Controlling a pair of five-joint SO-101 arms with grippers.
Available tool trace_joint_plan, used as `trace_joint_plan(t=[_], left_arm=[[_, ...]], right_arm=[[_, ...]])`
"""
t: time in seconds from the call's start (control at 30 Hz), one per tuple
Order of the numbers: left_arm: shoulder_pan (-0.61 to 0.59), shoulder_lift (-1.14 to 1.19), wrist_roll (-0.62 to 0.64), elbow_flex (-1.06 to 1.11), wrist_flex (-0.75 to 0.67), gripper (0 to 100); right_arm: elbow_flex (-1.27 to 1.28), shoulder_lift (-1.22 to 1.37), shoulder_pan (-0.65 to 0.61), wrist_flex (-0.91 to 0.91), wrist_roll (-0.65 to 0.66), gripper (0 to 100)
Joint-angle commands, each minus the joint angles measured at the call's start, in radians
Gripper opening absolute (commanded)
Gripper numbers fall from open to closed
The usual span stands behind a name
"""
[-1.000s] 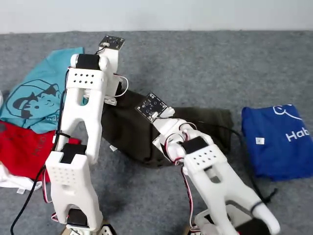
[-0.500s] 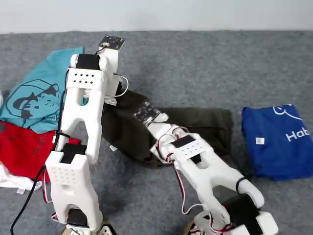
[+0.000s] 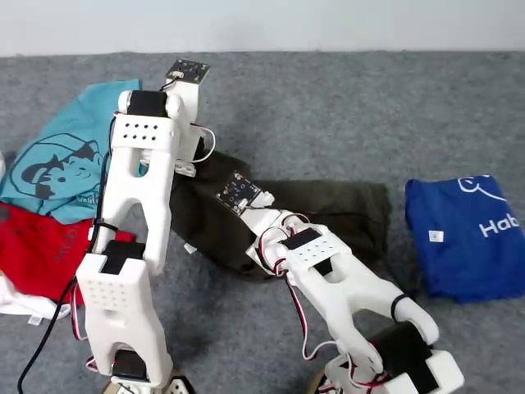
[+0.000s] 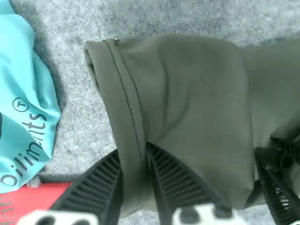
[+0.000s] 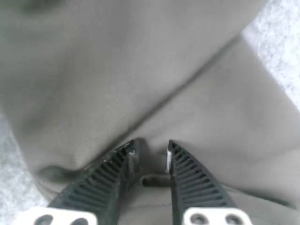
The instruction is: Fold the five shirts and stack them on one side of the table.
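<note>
High view: olive shirt (image 3: 328, 209) lies mid-worktop, crumpled, long axis running from the left arm (image 3: 139, 189) toward the right edge of the grey worktop (image 3: 344, 107). The right arm (image 3: 328, 271) reaches over its near-left part. A folded blue shirt (image 3: 463, 238) sits at the right edge with white lettering and a small white label (image 3: 435, 236), not transcribed. A teal shirt (image 3: 57, 156) with a dark graphic, a red shirt (image 3: 33, 250) and a white shirt (image 3: 16, 302) are heaped at the left edge. Left wrist view: the left gripper (image 4: 132, 151) is clenched on the stitched hem (image 4: 126, 98) at the olive shirt's left end, and the rest of the cloth extends away from the fingers (image 4: 101, 183). Printed text shows on the teal shirt beside it. Right wrist view: the right gripper (image 5: 151, 143) is narrowly parted, tips down on olive cloth, a small ridge in the gap, not pinched. Judgement: both arms are at the same end, so the free length lies rightward; the fold probably carries that way.
</note>
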Motion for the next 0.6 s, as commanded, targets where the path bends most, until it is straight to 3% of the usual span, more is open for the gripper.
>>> trace_joint_plan(t=[0.0,0.57], left_arm=[[0.002,-0.063,0.006,-0.004,0.021,4],[0.002,-0.066,0.006,-0.004,0.021,4]], right_arm=[[-0.034,-0.001,-0.008,-0.01,-0.009,10.5],[-0.035,0.082,-0.008,-0.013,-0.009,10.5]])
